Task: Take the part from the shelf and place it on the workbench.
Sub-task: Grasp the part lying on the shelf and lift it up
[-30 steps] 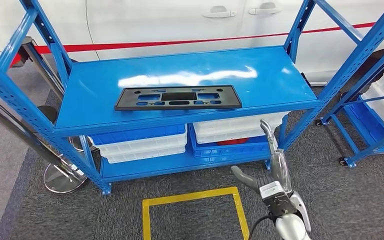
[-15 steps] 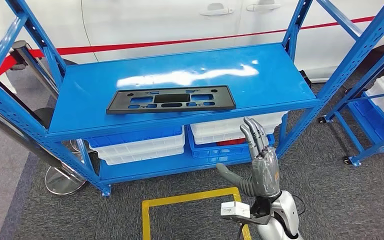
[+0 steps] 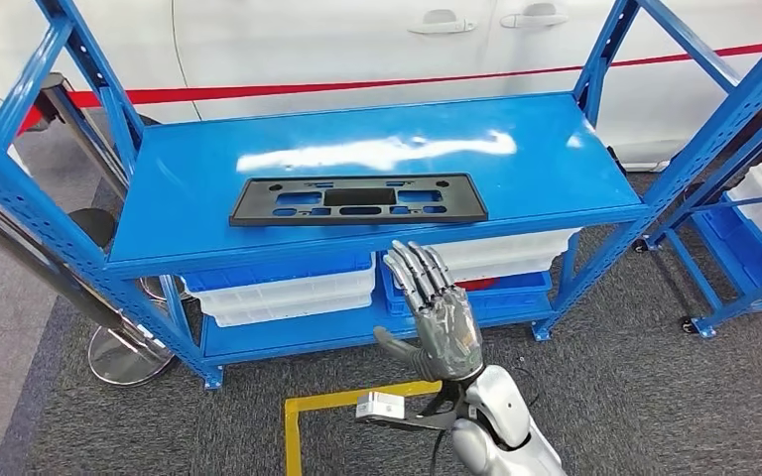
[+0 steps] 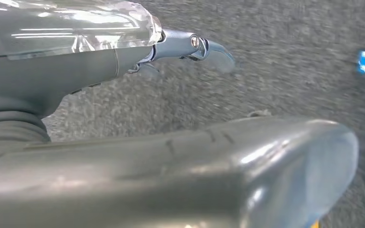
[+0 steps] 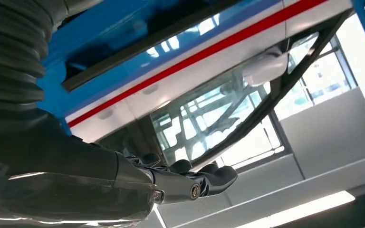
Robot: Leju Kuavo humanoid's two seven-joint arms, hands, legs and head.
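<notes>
On blue shelf (image 3: 516, 169): black part (image 3: 358, 199).

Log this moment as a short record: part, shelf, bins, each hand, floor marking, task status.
part: flat black panel with cutouts, lying on the top shelf near its front edge
shelf: blue metal rack
bins: white and blue bins on the lower level
right hand: raised in front of the shelf, fingers apart, holding nothing, below the part
left hand: over grey carpet, grip unclear
floor marking: yellow tape outline
task status: part not yet picked up
</notes>
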